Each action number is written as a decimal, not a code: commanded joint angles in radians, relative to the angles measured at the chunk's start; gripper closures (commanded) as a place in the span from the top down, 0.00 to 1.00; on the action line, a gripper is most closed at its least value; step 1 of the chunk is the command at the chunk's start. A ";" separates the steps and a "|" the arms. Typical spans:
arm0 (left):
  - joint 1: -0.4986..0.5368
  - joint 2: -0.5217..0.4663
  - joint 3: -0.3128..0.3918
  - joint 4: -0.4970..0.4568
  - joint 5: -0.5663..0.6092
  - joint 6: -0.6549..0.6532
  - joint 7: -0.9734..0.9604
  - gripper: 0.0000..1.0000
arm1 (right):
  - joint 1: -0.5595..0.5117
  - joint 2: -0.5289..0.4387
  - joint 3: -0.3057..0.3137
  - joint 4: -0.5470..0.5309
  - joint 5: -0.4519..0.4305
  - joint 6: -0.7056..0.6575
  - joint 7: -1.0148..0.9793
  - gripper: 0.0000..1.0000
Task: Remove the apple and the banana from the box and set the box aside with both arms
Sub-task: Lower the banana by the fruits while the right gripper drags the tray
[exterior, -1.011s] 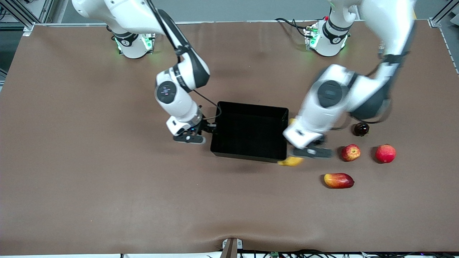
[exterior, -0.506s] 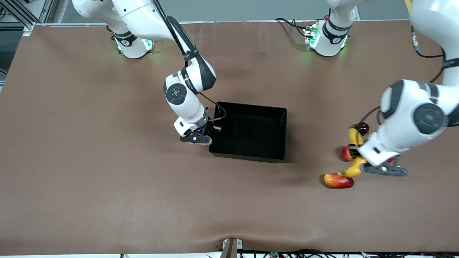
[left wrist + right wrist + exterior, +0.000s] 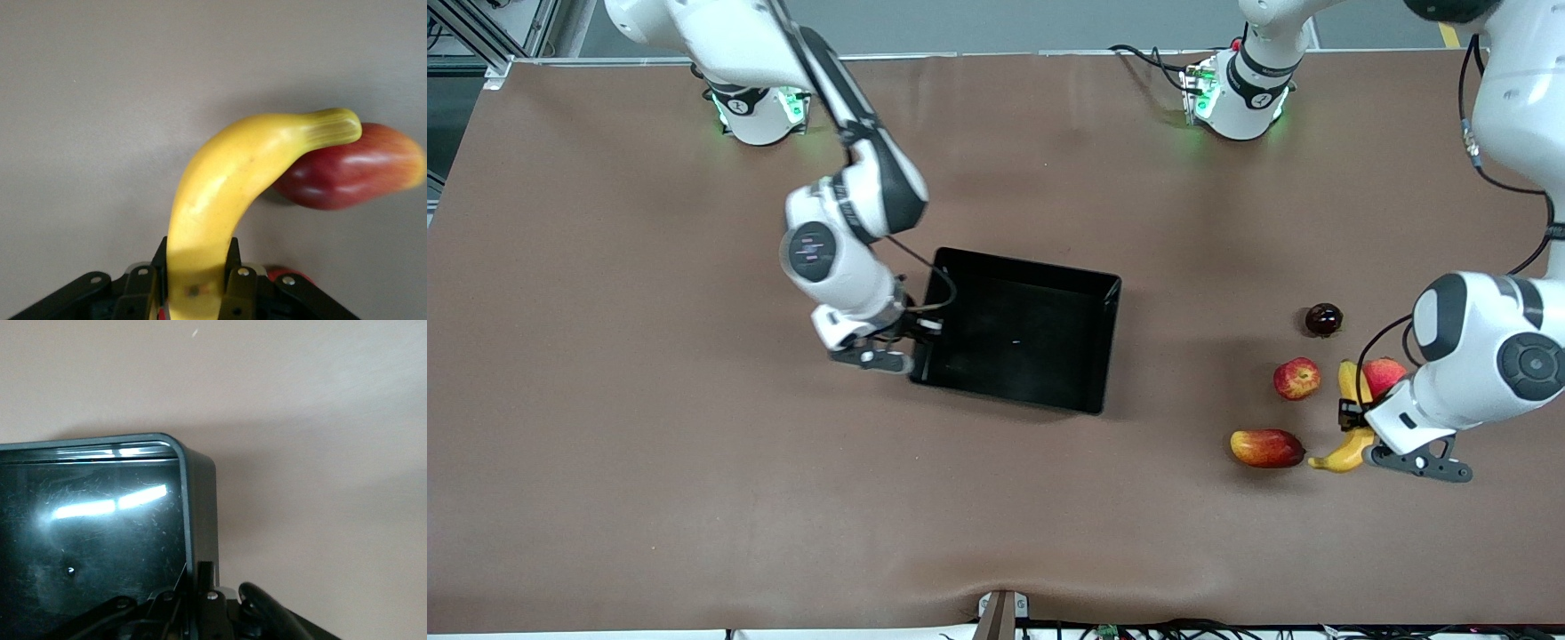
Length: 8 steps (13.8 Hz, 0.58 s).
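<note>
My left gripper (image 3: 1352, 414) is shut on the yellow banana (image 3: 1343, 455) and holds it low over the table among the loose fruits, its tip beside the red-yellow mango (image 3: 1266, 447). In the left wrist view the banana (image 3: 227, 193) sticks out from between the fingers (image 3: 143, 290), over the mango (image 3: 353, 167). The small red apple (image 3: 1296, 378) lies on the table close by. My right gripper (image 3: 918, 343) is shut on the side wall of the black box (image 3: 1024, 264), at the right arm's end. The right wrist view shows the wall (image 3: 198, 513) between the jaws. The box is empty.
A larger pink-red round fruit (image 3: 1385, 373) lies partly hidden by the left wrist, beside the apple. A small dark round fruit (image 3: 1323, 319) lies farther from the front camera than the apple. The brown table (image 3: 694, 489) is bare around the box.
My left gripper carried the banana from beside the box toward the left arm's end, down among the fruits. My right gripper pulled the box a little toward the right arm's end.
</note>
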 commanded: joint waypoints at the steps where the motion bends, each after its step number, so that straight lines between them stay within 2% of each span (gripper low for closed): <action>1: -0.006 0.057 0.036 0.033 0.021 0.067 0.015 0.00 | -0.125 -0.113 0.015 -0.003 0.011 -0.172 -0.078 0.00; 5: -0.027 0.127 0.087 0.053 0.020 0.121 -0.068 0.00 | -0.326 -0.202 -0.069 -0.014 -0.030 -0.361 -0.357 0.00; 8: -0.038 0.144 0.088 0.051 0.021 0.127 -0.113 0.01 | -0.473 -0.201 -0.108 -0.014 -0.064 -0.386 -0.573 0.00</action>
